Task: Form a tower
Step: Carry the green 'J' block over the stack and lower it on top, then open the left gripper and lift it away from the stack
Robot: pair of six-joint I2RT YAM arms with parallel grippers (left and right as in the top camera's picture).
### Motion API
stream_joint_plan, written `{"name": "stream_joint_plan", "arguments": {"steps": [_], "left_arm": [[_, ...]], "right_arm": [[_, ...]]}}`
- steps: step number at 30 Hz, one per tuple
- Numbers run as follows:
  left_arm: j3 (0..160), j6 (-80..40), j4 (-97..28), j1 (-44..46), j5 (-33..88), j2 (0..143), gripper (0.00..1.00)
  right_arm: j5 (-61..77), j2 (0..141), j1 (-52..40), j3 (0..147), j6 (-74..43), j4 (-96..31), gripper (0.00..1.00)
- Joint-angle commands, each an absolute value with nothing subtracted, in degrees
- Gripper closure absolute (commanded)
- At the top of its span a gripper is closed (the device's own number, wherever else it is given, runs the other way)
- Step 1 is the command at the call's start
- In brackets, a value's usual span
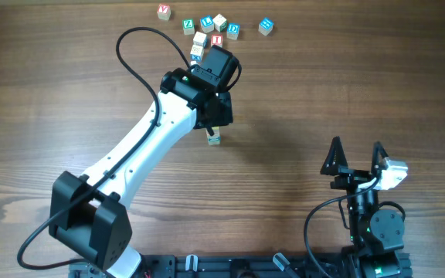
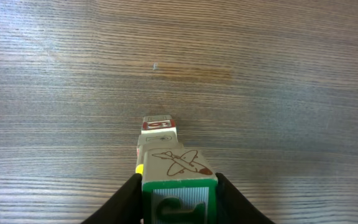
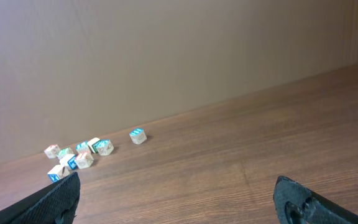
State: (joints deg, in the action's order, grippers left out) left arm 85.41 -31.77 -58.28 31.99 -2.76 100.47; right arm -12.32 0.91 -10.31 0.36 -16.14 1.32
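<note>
The tower point(image 1: 214, 140) is a slim stack of small alphabet cubes standing on the table at mid-centre, just under the left arm's wrist. In the left wrist view I look down its side: a green-faced cube point(image 2: 179, 202) with a plane drawing is uppermost, pale cubes follow beneath it, and a red-edged cube point(image 2: 159, 124) is the farthest. My left gripper point(image 2: 178, 178) is shut on the green-faced cube, one black finger pressed on each side. My right gripper point(image 1: 355, 154) stands wide open and holds nothing at the near right of the table, far from the tower.
Several loose letter cubes point(image 1: 206, 23) lie scattered along the far edge, one blue-faced cube point(image 1: 265, 26) apart to the right; the right wrist view shows them far off point(image 3: 79, 155). The left arm point(image 1: 137, 150) crosses the table diagonally from the near left.
</note>
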Motion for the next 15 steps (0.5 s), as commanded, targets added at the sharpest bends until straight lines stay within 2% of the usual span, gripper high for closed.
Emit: {"name": "stream_joint_plan", "arguments": {"steps": [1, 15], "left_arm": [[85.4, -32.0, -58.5, 32.4, -3.5, 97.7, 0.69], [85.3, -33.9, -61.7, 32.4, -3.3, 97.7, 0.66]], "right_arm": [[-13.1, 0.6, -10.1, 0.3, -15.2, 1.6, 0.01], [-13.1, 0.6, -10.1, 0.3, -15.2, 1.6, 0.01]]}}
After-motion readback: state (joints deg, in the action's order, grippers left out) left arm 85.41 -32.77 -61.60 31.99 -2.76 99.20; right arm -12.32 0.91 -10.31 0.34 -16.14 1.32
